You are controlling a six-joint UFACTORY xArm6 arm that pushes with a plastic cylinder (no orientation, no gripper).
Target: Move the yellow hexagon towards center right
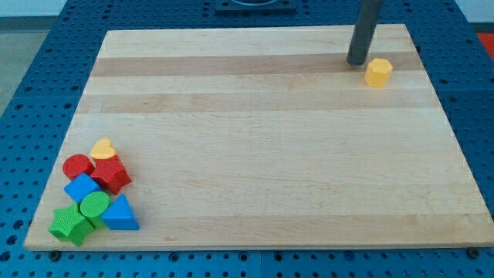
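The yellow hexagon (378,72) sat at the far right of the desk (262,147), well apart from the other blocks clustered at the near left. My tip (357,62), a plain rod serving as the tool with nothing to open or close, stood just left of it and slightly farther back. The block looked small, rigid and light, likely to slide easily and turn if struck off-centre; a push on its far face would suit.

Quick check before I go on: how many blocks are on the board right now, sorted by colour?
Yellow: 2, the yellow hexagon beside my tip and the yellow heart
Red: 2, red cylinder, red pentagon
Blue: 2, blue cube, blue triangle
Green: 2, green cylinder, green star
Total: 8
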